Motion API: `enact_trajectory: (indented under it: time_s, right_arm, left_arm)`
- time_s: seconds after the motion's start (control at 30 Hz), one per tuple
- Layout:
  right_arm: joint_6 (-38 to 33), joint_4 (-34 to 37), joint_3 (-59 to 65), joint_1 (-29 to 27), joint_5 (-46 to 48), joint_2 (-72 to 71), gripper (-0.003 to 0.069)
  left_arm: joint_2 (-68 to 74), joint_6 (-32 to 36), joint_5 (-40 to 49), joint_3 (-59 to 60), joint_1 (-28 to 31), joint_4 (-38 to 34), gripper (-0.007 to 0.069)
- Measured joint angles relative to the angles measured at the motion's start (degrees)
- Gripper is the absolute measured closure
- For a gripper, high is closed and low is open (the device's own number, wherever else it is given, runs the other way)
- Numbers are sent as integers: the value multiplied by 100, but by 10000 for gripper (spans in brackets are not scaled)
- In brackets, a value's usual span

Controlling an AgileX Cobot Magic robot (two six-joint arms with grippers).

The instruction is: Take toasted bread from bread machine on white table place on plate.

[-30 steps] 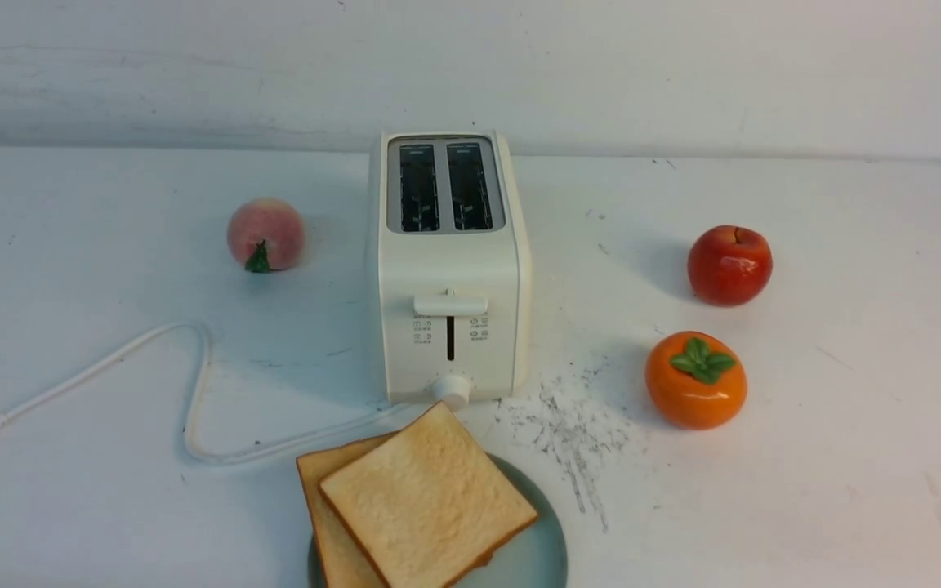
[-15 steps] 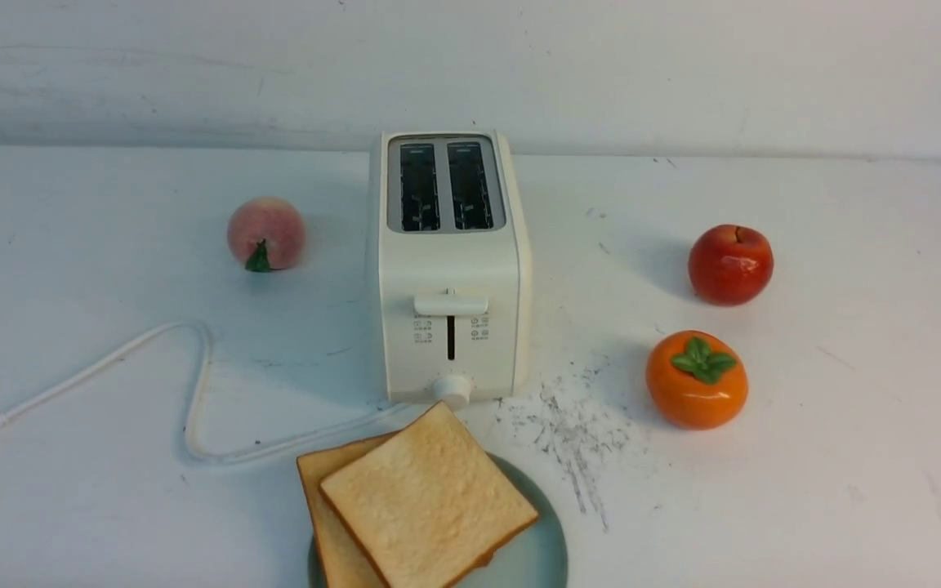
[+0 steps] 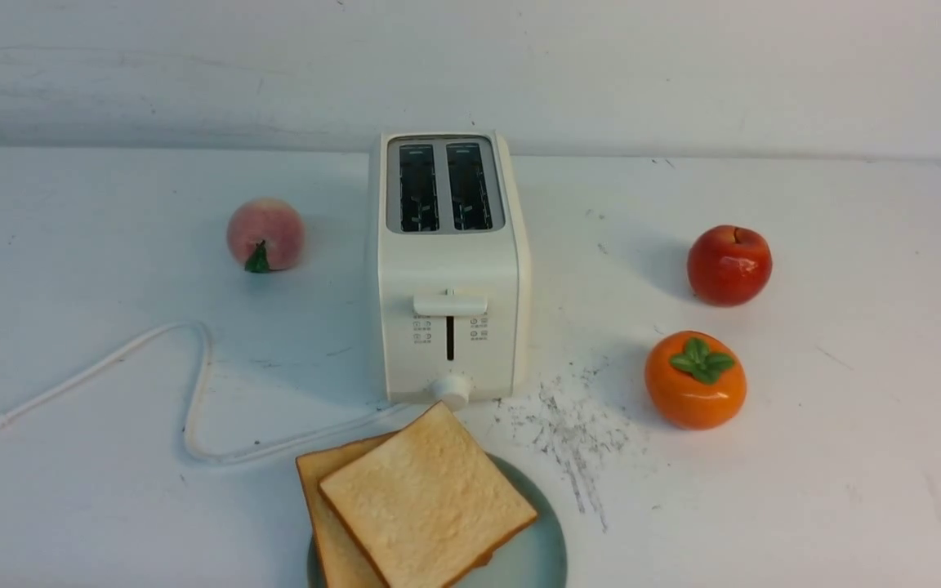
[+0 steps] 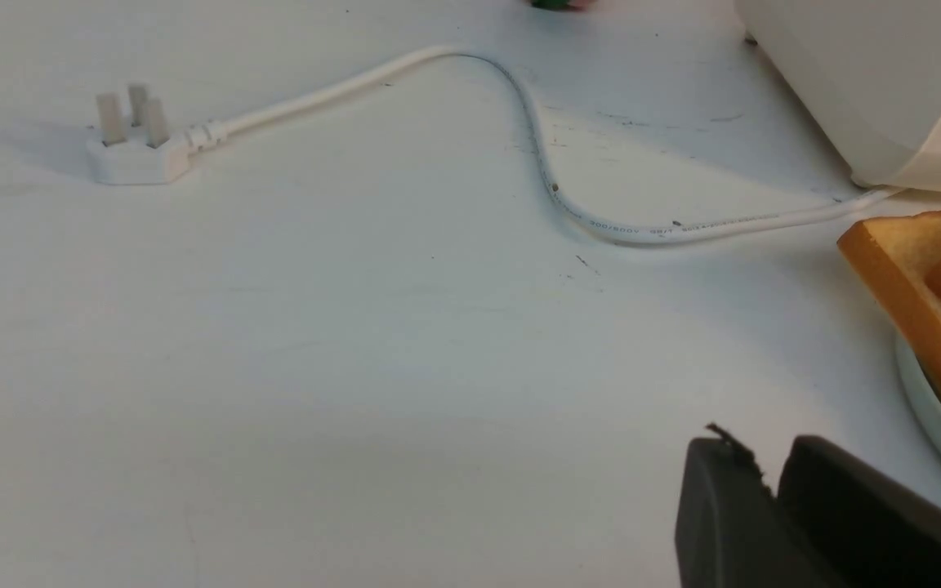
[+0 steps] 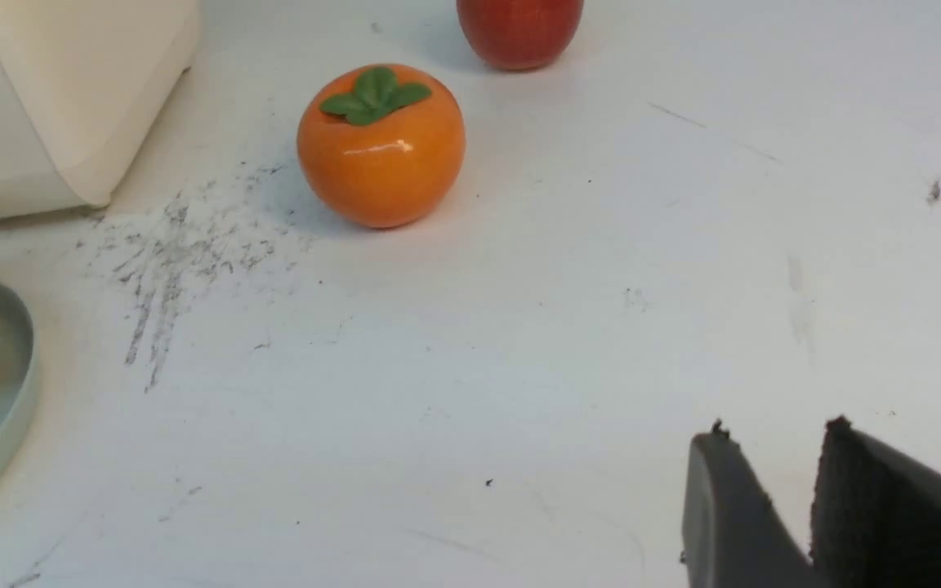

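toasted bread [image 3: 425,498] stacked on plate [image 3: 536,555], both hands apart, empty

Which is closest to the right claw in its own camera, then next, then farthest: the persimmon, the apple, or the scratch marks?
From the right claw:
1. Scratch marks, on the table near the toaster's corner.
2. Persimmon, just beyond the marks.
3. Apple, behind the persimmon, farthest.

Small icons on the bread machine [image 3: 448,269] front – too small to read, faint print along its cord [image 4: 642,232], perhaps "300/500V"
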Motion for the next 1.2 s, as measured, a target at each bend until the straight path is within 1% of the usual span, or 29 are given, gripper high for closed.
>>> enact_trajectory:
  time_s: [0.2,1.2]
  right_arm:
    - [185,-167,0,0,-12,0,475]
    - [190,-167,0,0,-16,0,442]
  left_arm:
    - [0,0,0,0,0,0,515]
    - [0,0,0,0,0,0,484]
